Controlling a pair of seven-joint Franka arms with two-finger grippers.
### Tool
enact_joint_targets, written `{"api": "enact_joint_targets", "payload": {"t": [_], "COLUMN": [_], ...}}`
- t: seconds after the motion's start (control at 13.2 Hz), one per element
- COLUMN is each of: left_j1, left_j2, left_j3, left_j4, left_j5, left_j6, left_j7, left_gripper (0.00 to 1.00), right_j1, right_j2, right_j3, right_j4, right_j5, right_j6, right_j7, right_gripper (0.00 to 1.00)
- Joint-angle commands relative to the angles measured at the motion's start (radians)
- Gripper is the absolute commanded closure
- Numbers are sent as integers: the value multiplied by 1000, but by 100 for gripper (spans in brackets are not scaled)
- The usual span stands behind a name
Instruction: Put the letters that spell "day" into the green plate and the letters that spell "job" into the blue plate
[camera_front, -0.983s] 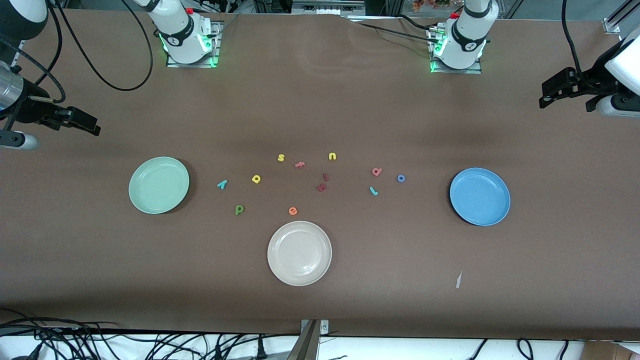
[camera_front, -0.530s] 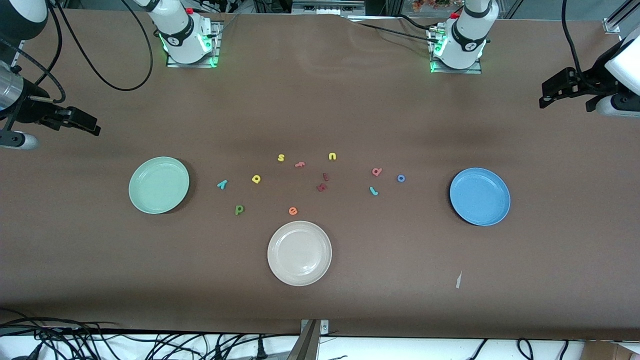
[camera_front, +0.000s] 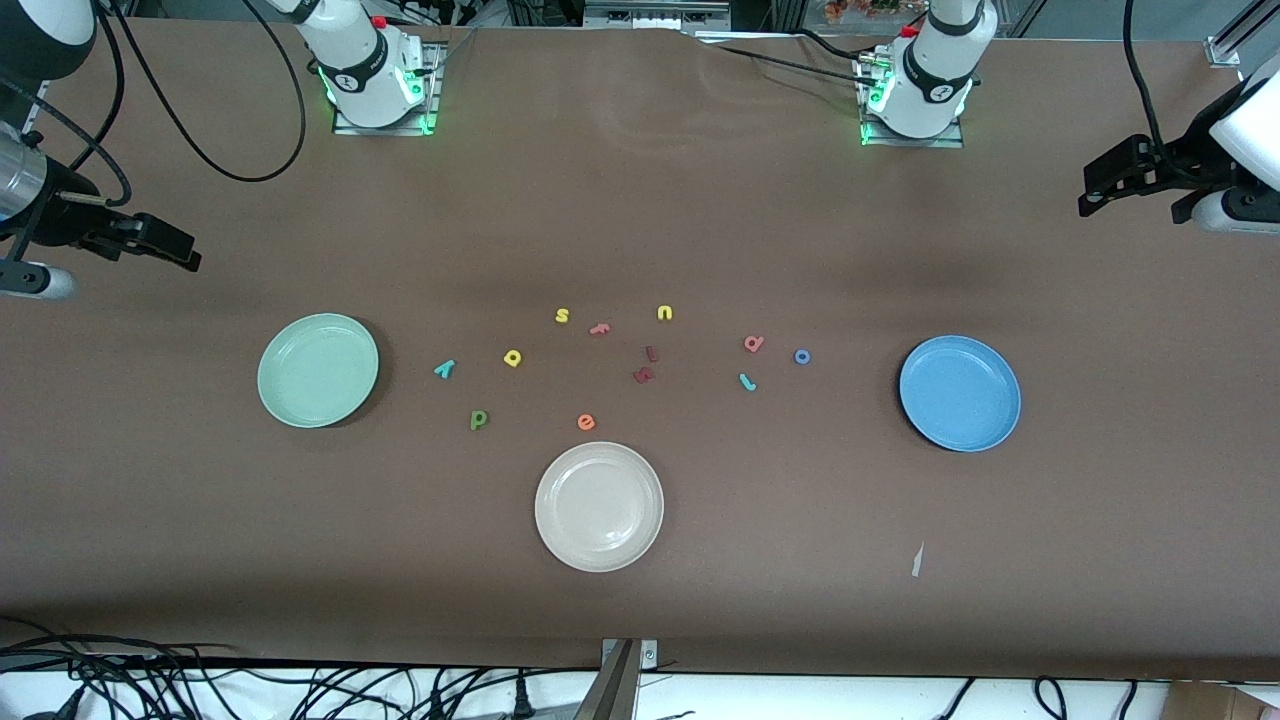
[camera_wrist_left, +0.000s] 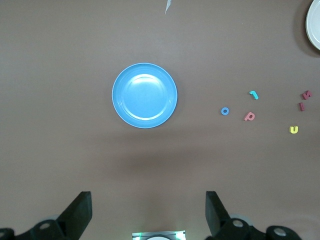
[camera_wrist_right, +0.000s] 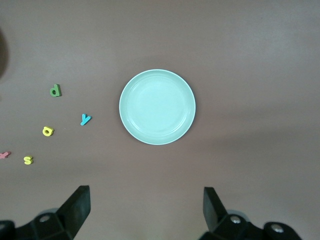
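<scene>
The green plate (camera_front: 318, 370) lies bare toward the right arm's end, with the teal y (camera_front: 445, 369), yellow a (camera_front: 513, 357) and dark green d (camera_front: 479, 420) on the table beside it. The blue plate (camera_front: 960, 393) lies bare toward the left arm's end, and close by are the pink b (camera_front: 753, 344), blue o (camera_front: 802, 356) and teal j (camera_front: 746, 381). My right gripper (camera_front: 190, 252) hangs open high over the table's end by the green plate (camera_wrist_right: 157, 107). My left gripper (camera_front: 1085, 192) hangs open high over the other end, by the blue plate (camera_wrist_left: 144, 95). Neither holds anything.
A cream-white plate (camera_front: 598, 506) lies nearer the front camera at mid-table. Among the letters are a yellow s (camera_front: 562, 316), a yellow u (camera_front: 665, 313), a pink letter (camera_front: 599, 328), an orange e (camera_front: 586, 422) and two dark red letters (camera_front: 644, 375). A paper scrap (camera_front: 916, 560) lies near the front edge.
</scene>
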Motion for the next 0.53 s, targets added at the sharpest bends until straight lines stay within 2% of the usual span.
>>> {"api": "enact_joint_targets", "payload": {"t": [0.0,0.45], "left_j1": [2,-7], "left_j2": [4,4], "left_j3": [2,-3], "left_j4": [25,25], "left_j5": [-17,-32], "left_j6": [-22,-22], "left_j7": [-7,-9], "left_gripper": [0,0], "right_j1": [-5,-5], "right_j2": [-4,-4], "right_j3": [1,1], "right_j4": [-4,-2], "right_j5": [-8,-8], "right_j6": [4,4], "right_j7": [-9,-9], "right_gripper": [0,0]}}
